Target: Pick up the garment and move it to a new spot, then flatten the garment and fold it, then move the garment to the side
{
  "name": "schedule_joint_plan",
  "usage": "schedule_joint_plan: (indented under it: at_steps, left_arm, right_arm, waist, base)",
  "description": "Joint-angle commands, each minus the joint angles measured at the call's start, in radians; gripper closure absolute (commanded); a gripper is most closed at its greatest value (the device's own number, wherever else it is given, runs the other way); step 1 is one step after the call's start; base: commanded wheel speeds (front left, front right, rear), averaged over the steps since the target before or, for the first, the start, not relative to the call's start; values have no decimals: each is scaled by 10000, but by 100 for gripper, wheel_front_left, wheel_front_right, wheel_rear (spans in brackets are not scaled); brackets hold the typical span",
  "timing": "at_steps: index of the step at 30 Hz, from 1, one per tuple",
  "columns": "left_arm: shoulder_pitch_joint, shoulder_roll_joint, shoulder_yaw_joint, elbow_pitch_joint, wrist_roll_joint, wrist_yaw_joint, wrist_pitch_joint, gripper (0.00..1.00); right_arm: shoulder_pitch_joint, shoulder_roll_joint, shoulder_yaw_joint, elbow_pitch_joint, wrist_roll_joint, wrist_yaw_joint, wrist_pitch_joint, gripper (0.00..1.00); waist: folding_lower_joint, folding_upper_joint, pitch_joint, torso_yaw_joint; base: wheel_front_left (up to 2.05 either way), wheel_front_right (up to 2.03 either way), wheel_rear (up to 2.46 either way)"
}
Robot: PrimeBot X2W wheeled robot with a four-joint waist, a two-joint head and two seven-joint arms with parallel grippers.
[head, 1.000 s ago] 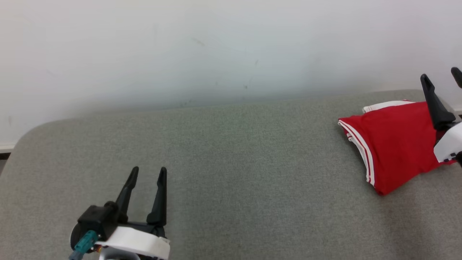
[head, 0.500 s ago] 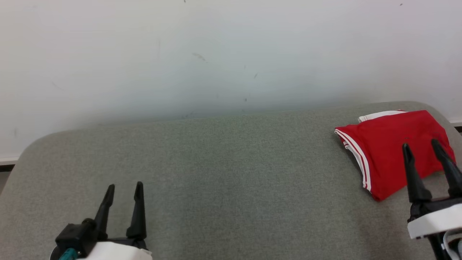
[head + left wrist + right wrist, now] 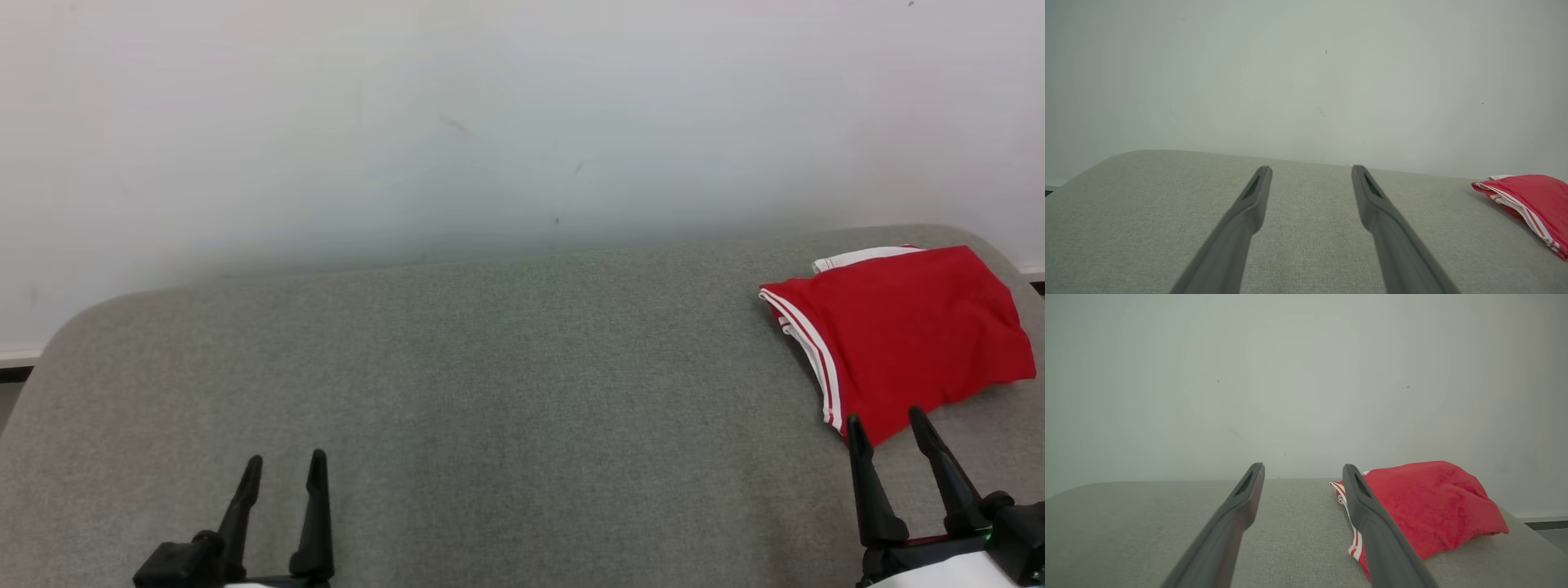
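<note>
Our left end effector stood at the lower left of the head view, its two dark fingers spread apart and gripping nothing, over the grey fabric-covered counter. Our right end effector stood at the lower right, likewise released and empty. Its fingertips were close to the near corner of the garment, and we could not tell whether they touched it.

The garment was red and lay folded at the right of the frame, by the counter's rounded far right corner. White stripes ran along its left edge, and its right edge came close to the counter's right edge. The counter's far edge met a pale wall and curved down at the left. A broad stretch of grey cloth lay open from the garment's striped edge across to the left end effector.
</note>
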Motion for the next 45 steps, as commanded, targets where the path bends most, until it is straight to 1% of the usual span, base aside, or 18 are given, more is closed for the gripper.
schedule_joint_plan:
  at_steps: [1,10,31,32,35,45]
  left_arm:
    - [103,36,11,-6,-42,45,5,0]
    - [63,35,-81,97,-61,162,5,0]
    - [26,34,-159,169,-65,51,5,0]
    - [5,0,-157,159,-42,72,0,100]
    - [101,-46,-167,437,-69,81,20,100]
    - [-117,-36,52,561,-1976,-14,574,100]
  right_arm:
    - [77,49,71,-80,-106,-4,-37,0]
    - [-21,224,264,90,-91,-4,-43,0]
    - [-48,216,434,305,7,-4,-43,0]
    - [-9,284,444,290,8,0,-3,100]
    - [121,372,491,516,37,0,28,100]
    - [59,457,160,509,1795,0,510,100]
  waist:
    - [1,-1,-1,20]
    - [1,-1,14,107]
    - [1,-1,18,95]
    - [1,-1,18,95]
    - [1,-1,18,95]
    - [1,-1,48,161]
  base:
    - [0,0,0]
    - [0,0,0]
    - [0,0,0]
    - [0,0,0]
    - [0,0,0]
    - [0,0,0]
